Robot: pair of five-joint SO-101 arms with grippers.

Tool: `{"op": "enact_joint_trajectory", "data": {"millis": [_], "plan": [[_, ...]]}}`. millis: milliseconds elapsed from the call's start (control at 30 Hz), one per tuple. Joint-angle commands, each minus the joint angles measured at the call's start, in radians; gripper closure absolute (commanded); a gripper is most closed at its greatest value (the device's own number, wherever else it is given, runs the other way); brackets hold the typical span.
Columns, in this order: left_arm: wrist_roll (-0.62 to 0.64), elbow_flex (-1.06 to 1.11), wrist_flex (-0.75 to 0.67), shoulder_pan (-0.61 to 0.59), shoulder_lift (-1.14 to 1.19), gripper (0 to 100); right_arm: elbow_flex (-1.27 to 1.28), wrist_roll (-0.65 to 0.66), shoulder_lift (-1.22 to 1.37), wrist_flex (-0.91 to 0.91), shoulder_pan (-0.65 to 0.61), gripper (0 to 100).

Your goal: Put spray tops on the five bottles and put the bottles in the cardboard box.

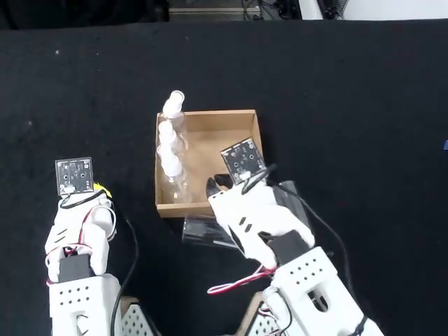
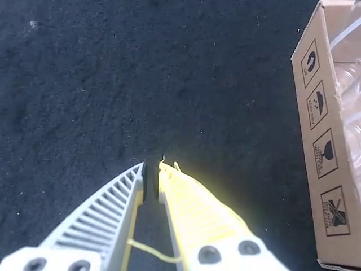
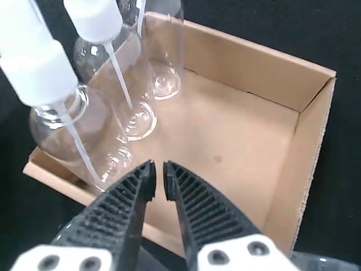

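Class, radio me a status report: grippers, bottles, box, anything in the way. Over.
Left gripper shut, empty, beside cardboard box. Right gripper shut, empty, over box's arm-side edge. Spray-topped bottles standing along one wall. Clear plastic lying outside that edge.

- Three clear plastic bottles with white spray tops (image 3: pixel 62 121) (image 3: pixel 119 70) (image 3: pixel 164 48)
- One open brown cardboard box (image 3: pixel 254 68)
- Two grippers: white-and-yellow left gripper (image 2: pixel 151 180), black right gripper (image 3: pixel 159 179)

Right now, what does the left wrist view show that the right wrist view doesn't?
Left wrist, not right: the white-and-yellow left claw, shut, and the cardboard box from outside, its wall with little pictures. Right wrist, not left: the black right claw, white spray tops on bottles, and the box's inside floor. Both: the cardboard box and the black table.
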Motion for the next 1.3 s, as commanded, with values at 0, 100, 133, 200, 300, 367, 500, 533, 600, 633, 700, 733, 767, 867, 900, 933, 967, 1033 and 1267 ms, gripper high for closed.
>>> {"op": "enact_joint_trajectory", "data": {"millis": [0, 100, 133, 200, 300, 367, 500, 533, 600, 633, 700, 733, 767, 867, 900, 933, 967, 1033, 1267], "plan": [[0.006, -0.01, -0.023, -0.002, -0.009, 97, -0.05, -0.008, 0.044, -0.049, -0.015, 98.7], [0.006, -0.01, -0.023, -0.002, -0.009, 97, -0.045, -0.008, 0.085, -0.1, -0.015, 98.7], [0.006, -0.01, -0.023, -0.002, -0.009, 97, -0.042, -0.008, 0.102, -0.121, -0.015, 98.7], [0.006, -0.01, -0.023, -0.002, -0.009, 97, -0.042, -0.008, 0.137, -0.157, -0.017, 98.7], [0.006, -0.01, -0.023, -0.002, -0.009, 97, -0.044, -0.008, 0.185, -0.203, -0.041, 98.7], [0.006, -0.01, -0.023, -0.002, -0.009, 97, -0.044, -0.008, 0.214, -0.216, -0.086, 98.7], [0.006, -0.01, -0.023, -0.005, -0.009, 97, -0.051, -0.008, 0.249, -0.219, -0.16, 98.7], [0.006, -0.01, -0.023, -0.005, -0.009, 97, -0.05, -0.008, 0.252, -0.23, -0.167, 98.7], [0.006, -0.01, -0.023, -0.005, -0.009, 97, -0.042, -0.008, 0.255, -0.262, -0.169, 98.7], [0.006, -0.01, -0.023, -0.005, -0.009, 97, -0.042, -0.008, 0.257, -0.273, -0.169, 98.7], [0.006, -0.01, -0.023, -0.005, -0.009, 97, -0.042, -0.008, 0.257, -0.279, -0.169, 98.7], [0.006, -0.01, -0.023, -0.004, -0.009, 97, -0.042, -0.008, 0.257, -0.279, -0.169, 98.7], [0.006, -0.01, -0.023, -0.004, -0.009, 97, -0.042, -0.008, 0.257, -0.279, -0.169, 98.7], [0.006, -0.01, -0.023, -0.004, -0.009, 97, -0.042, -0.008, 0.257, -0.278, -0.169, 98.7], [0.006, -0.01, -0.023, -0.004, -0.009, 97, -0.042, -0.008, 0.257, -0.276, -0.169, 98.7], [0.006, -0.01, -0.023, -0.004, -0.009, 97, -0.042, -0.008, 0.257, -0.273, -0.169, 98.7], [0.006, -0.01, -0.023, -0.004, -0.009, 97, -0.041, -0.006, 0.257, -0.272, -0.167, 98.7], [0.006, -0.01, -0.023, -0.007, -0.009, 97, -0.039, -0.002, 0.257, -0.27, -0.157, 98.7], [0.006, -0.01, -0.023, -0.01, -0.009, 97, -0.027, -0.005, 0.251, -0.27, -0.063, 98.7]]}}
